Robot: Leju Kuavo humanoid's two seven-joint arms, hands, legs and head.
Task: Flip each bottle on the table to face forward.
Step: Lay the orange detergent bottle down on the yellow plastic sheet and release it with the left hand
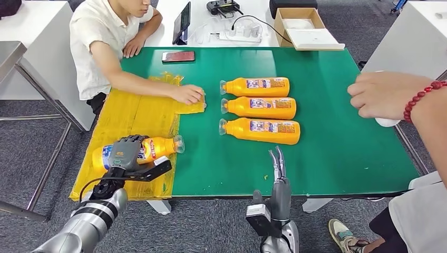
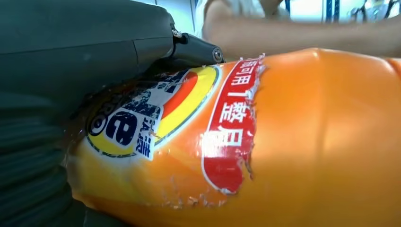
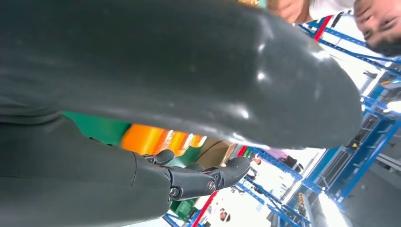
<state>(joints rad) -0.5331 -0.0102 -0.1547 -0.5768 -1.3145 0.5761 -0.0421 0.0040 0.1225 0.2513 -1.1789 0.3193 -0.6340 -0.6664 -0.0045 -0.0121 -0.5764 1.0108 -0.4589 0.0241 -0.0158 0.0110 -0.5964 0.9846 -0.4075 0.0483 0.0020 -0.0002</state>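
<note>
At the lower left of the head view, the left hand lies over an orange bottle, its fingers wrapped around the body near the label. That bottle lies on its side on a yellow sheet, cap toward the frame's centre. The left wrist view shows the same bottle close up, its torn red and yellow label facing the camera, with the left hand pressed against it.

At the lower centre, the right hand hangs at the near edge of the green table, fingers straight and close together, holding nothing. In the right wrist view the right hand holds nothing, its fingers extended.

In the middle of the frame three more bottles lie in a row on their sides, caps to the left: near, middle, far.

At the left, a person's hand rests on the yellow sheet. At the right edge, another person's hand, with a red bead bracelet, hovers above the table.

In the upper part, a phone lies on the table's far edge; beyond it stands a cardboard box.
</note>
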